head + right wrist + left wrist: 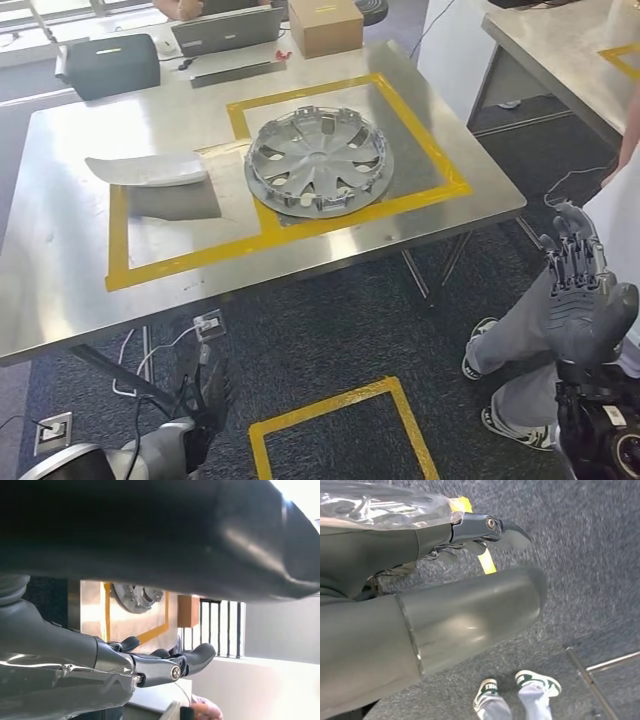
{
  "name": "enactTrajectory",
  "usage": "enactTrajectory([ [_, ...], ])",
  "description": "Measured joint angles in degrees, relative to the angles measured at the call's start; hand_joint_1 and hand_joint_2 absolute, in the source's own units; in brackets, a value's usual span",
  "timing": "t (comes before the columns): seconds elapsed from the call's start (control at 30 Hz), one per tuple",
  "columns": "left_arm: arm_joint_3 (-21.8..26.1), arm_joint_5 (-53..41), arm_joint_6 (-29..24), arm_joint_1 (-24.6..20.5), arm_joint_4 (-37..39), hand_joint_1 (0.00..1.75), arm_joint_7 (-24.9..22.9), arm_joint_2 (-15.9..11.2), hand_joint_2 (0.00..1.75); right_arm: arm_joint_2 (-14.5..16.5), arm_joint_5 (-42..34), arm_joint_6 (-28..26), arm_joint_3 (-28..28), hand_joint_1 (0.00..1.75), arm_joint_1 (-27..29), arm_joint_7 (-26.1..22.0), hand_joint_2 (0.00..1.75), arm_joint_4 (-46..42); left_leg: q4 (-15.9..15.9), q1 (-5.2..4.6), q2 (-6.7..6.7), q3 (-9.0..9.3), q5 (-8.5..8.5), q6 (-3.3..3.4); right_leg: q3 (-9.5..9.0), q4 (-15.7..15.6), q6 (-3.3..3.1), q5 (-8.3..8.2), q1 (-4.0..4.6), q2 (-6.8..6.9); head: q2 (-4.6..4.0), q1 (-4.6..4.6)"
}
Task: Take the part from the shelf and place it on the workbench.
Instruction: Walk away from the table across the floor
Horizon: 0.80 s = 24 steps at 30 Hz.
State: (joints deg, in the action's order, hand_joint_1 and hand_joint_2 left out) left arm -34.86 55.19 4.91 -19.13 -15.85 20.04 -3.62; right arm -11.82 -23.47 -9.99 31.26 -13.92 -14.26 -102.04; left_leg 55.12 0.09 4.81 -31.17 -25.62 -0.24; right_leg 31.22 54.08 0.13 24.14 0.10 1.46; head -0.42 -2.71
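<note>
A steel tabletop (68,280) marked with yellow tape carries the silver plastic wheel cover (318,162) at frame centre. Right hand (585,290) at right edge, fingers spread, empty; left hand (207,395) low, empty.

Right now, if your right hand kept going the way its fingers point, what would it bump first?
Probably nothing soon. The right hand points up past the table's corner; a person's arm lies beyond, but depth is unclear.

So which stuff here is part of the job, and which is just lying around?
Job things:
hubcap inside the yellow tape square on the workbench
curved grey panel beside it

Lying about:
laptop
cardboard box
black case
</note>
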Motion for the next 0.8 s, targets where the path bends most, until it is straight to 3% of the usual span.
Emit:
enactTrajectory([
  [0.07, -0.01, 0.04, 0.01, -0.07, 0.00, 0.00, -0.05, -0.01, 0.00, -0.01, -0.01, 0.01, 0.03, 0.00, -0.12, -0.01, 0.00, -0.23, 4.95, 0.26, -2.51, -2.19, -2.96, -0.59, -0.03, -0.26, -0.57, -0.32, -0.29, -0.96, 0.00, -0.17],
  [0.13, -0.02, 0.27, 0.01, 0.14, 0.00, 0.00, -0.22, -0.02, 0.00, -0.01, -0.01, 0.01, 0.06, 0.00, -0.15, 0.01, 0.00, -0.31, 13.41, 0.36, -4.21, -6.35, -6.63, -0.84, 0.16, -0.27, -0.86, -0.44, -0.29, -2.01, 0.00, -0.36],
  [0.17, -0.02, 0.45, 0.12, 0.33, 0.00, 0.00, -0.31, -0.04, 0.00, -0.01, -0.01, 0.00, 0.07, 0.00, -0.11, 0.01, 0.00, -0.31, 16.52, 0.37, -4.38, -8.04, -7.45, -0.89, 0.22, -0.26, -0.93, -0.48, -0.28, -2.64, 0.00, -0.40],
  [0.2, -0.02, 0.68, 0.36, 0.52, 0.00, 0.00, -0.33, -0.06, 0.00, -0.01, -0.01, -0.03, 0.08, 0.00, -0.09, 0.01, 0.00, -0.32, 17.48, 0.37, -4.42, -8.73, -7.07, -0.84, 0.24, -0.25, -0.94, -0.52, -0.27, -3.30, 0.00, -0.41],
  [0.23, -0.02, 0.92, 0.73, 0.66, 0.00, 0.00, -0.25, -0.08, 0.00, -0.01, -0.01, -0.09, 0.10, 0.00, -0.09, 0.02, 0.00, -0.33, 15.87, 0.38, -4.53, -8.19, -5.51, -0.72, 0.22, -0.23, -0.92, -0.55, -0.27, -4.01, 0.00, -0.45],
  [0.33, -0.03, 1.51, 1.85, 0.71, 0.00, 0.00, 0.17, -0.20, 0.00, -0.01, 0.02, -0.45, 0.21, 0.00, -0.11, 0.03, 0.00, -0.45, 3.53, 0.48, -6.82, -2.72, 0.58, -0.05, 0.25, -0.07, -0.65, -0.59, -0.20, -5.82, 0.00, -0.55],
  [0.4, -0.02, 1.65, 2.14, 0.72, 0.00, 0.00, 0.23, -0.27, 0.00, -0.01, 0.05, -0.59, 0.28, 0.00, -0.11, 0.03, 0.00, -0.63, -0.31, 0.44, -7.82, -1.03, 1.56, 0.25, 0.55, 0.01, -0.10, -0.64, -0.22, -6.77, 0.00, -0.51],
  [0.47, -0.02, 1.75, 2.26, 0.70, -0.01, 0.00, 0.26, -0.19, 0.00, -0.12, 0.06, -0.62, 0.33, 0.00, -0.08, 0.04, 0.00, -0.77, -0.73, 0.42, -6.87, -0.89, 1.69, 0.66, 0.88, -0.03, 0.62, -0.74, -0.36, -7.61, 0.00, -0.48],
  [0.53, -0.02, 1.86, 2.30, 0.56, -0.04, 0.00, 0.32, -0.10, 0.00, -0.31, 0.06, -0.62, 0.43, 0.00, -0.12, 0.04, 0.00, -0.95, -1.18, 0.61, -5.84, -0.74, 1.95, 1.33, 2.05, 2.02, 1.16, 0.71, -0.33, -6.10, 0.00, -0.26],
  [0.6, -0.02, 1.99, 2.31, 0.65, -0.05, 0.00, 0.40, -0.11, 0.00, -0.43, 0.06, -0.61, 0.60, 0.00, -0.24, 0.04, 0.00, -1.13, -1.39, 0.64, -4.80, -0.66, 2.02, 1.75, 5.19, 9.00, 1.57, 4.51, -0.38, -3.34, 0.00, 0.17],
  [0.67, -0.03, 2.18, 2.30, 0.97, -0.05, 0.00, 0.50, -0.12, 0.00, -0.46, 0.05, -0.62, 0.78, 0.00, -0.29, 0.11, 0.00, -1.16, -1.37, 0.58, -3.74, -0.67, 1.95, 1.81, 8.58, 16.70, 1.97, 7.50, -0.63, -2.24, 0.00, 0.37],
  [0.7, -0.03, 2.26, 2.29, 1.08, -0.04, 0.00, 0.58, -0.12, 0.00, -0.46, 0.01, -0.66, 0.88, 0.00, -0.30, 0.16, 0.00, -1.16, -1.35, 0.58, -3.20, -0.66, 1.89, 1.78, 9.11, 17.94, 2.12, 7.48, -0.74, -2.04, 0.00, 0.38],
  [0.73, -0.03, 2.32, 2.28, 1.14, -0.05, 0.00, 0.68, -0.10, 0.00, -0.46, -0.04, -0.70, 0.98, 0.00, -0.31, 0.20, 0.00, -1.17, -1.34, 0.59, -2.68, -0.58, 1.81, 1.70, 8.39, 16.65, 2.19, 6.31, -0.82, -1.80, 0.00, 0.38],
  [0.8, -0.03, 2.37, 2.28, 1.13, -0.06, 0.00, 0.81, -0.07, 0.00, -0.46, -0.11, -0.80, 1.15, 0.00, -0.33, 0.21, 0.00, -1.18, -1.31, 0.61, -1.97, -0.39, 1.66, 1.50, 5.48, 11.00, 2.17, 3.12, -0.88, -1.27, 0.00, 0.39],
])
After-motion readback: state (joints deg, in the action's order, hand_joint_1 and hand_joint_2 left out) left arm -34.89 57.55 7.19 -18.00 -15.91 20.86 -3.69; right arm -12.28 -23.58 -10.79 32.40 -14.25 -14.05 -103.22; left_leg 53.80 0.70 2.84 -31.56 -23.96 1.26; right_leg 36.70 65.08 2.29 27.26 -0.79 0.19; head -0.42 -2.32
